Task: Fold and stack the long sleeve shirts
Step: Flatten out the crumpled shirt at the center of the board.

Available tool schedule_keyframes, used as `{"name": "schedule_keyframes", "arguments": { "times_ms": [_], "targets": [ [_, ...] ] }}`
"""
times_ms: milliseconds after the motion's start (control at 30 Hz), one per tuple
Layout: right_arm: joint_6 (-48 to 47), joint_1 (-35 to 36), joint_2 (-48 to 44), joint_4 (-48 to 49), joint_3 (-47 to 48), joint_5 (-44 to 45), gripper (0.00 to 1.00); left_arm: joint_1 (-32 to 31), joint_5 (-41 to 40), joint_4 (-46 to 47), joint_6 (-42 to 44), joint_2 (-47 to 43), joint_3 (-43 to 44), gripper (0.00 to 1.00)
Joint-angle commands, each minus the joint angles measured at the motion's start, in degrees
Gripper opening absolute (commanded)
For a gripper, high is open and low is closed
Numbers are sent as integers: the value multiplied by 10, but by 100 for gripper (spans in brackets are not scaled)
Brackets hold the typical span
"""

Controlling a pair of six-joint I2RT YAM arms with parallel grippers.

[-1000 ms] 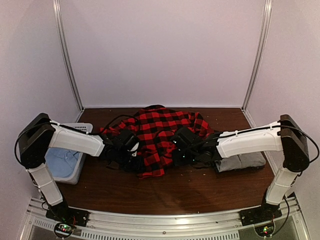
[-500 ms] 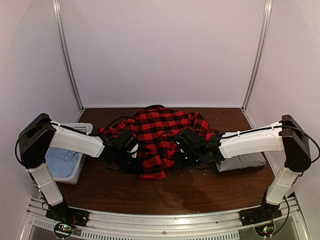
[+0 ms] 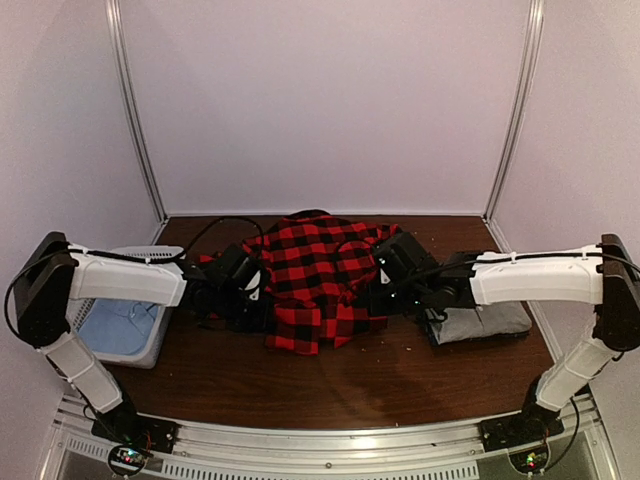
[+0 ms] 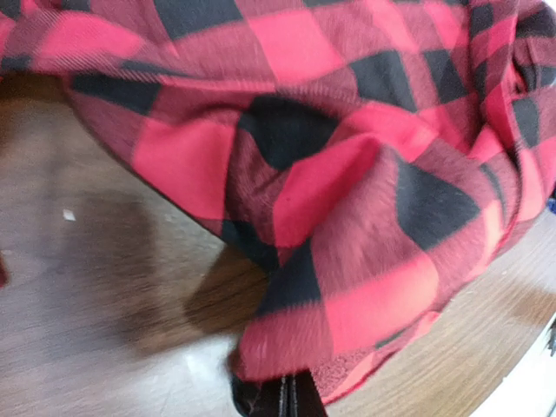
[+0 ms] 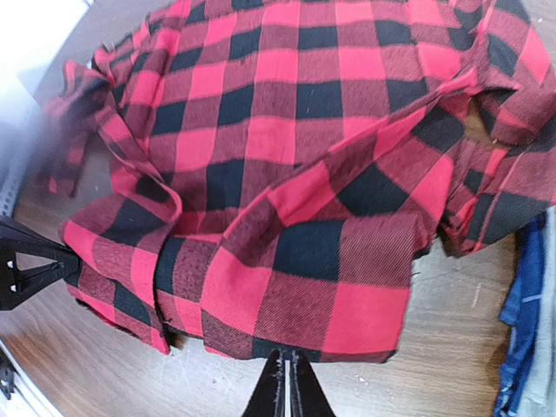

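- A dark brown wooden bench point(image 3: 400, 385) stands inside plain white walls point(image 3: 330, 100), with both arms reaching in from the 6 o'clock edge.
- The red-and-black checked flannel shirt point(image 3: 320, 280) lies bunched in the middle of the bench, its body spreading toward 12 o'clock and a folded lower edge hanging toward 6 o'clock.
- The left gripper point(image 3: 258, 298) sits at the flannel shirt's 9 o'clock side. In the left wrist view its fingers point(image 4: 282, 398) are pressed together on a gathered corner of the checked cloth point(image 4: 330, 191), which lifts off the wood there.
- The right gripper point(image 3: 385, 290) sits at the shirt's 3 o'clock side. In the right wrist view its fingers point(image 5: 282, 387) are clenched on the hem of the cloth point(image 5: 295, 174), which drapes in a doubled layer ahead of them.
- A folded grey shirt point(image 3: 490, 322) lies flat at 3 o'clock on the bench, partly under the right arm and just beside the flannel.
- A white slotted basket point(image 3: 150, 255) stands at 9 o'clock, holding a pale blue cloth point(image 3: 118, 325).
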Motion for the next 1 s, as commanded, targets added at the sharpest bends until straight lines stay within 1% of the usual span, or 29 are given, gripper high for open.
{"name": "schedule_keyframes", "arguments": {
  "times_ms": [0,33,100,167,200,300,467,567,633,700,800,967],
  "targets": [
    [-12,-17,-49,-22,-7,3,4,6,-11,-32,18,-51,0,0],
    [-16,-18,-55,-21,-6,-1,6,6,-6,-36,22,-58,2,0],
    [-24,-17,-59,-13,-5,-36,12,6,3,-47,24,-63,8,0],
    [-21,-3,-50,-10,-3,-52,16,7,21,-42,24,-67,10,0],
    [-18,8,-41,-8,0,-53,20,6,31,-38,23,-68,11,0],
    [-10,42,-9,-7,14,-43,34,4,70,-26,22,-69,24,0],
    [14,71,39,18,24,-40,50,-7,103,-20,20,-75,55,0],
    [28,77,81,24,31,-33,56,-7,107,-20,18,-79,61,0],
    [34,77,104,22,38,-17,64,-7,106,-20,15,-81,61,0],
    [37,76,124,12,53,4,68,-7,106,-20,13,-85,62,0],
    [41,75,149,-3,77,40,71,-7,104,-20,11,-94,62,0],
    [41,64,170,-20,98,69,73,-7,87,-30,9,-108,61,0]
  ]
}}
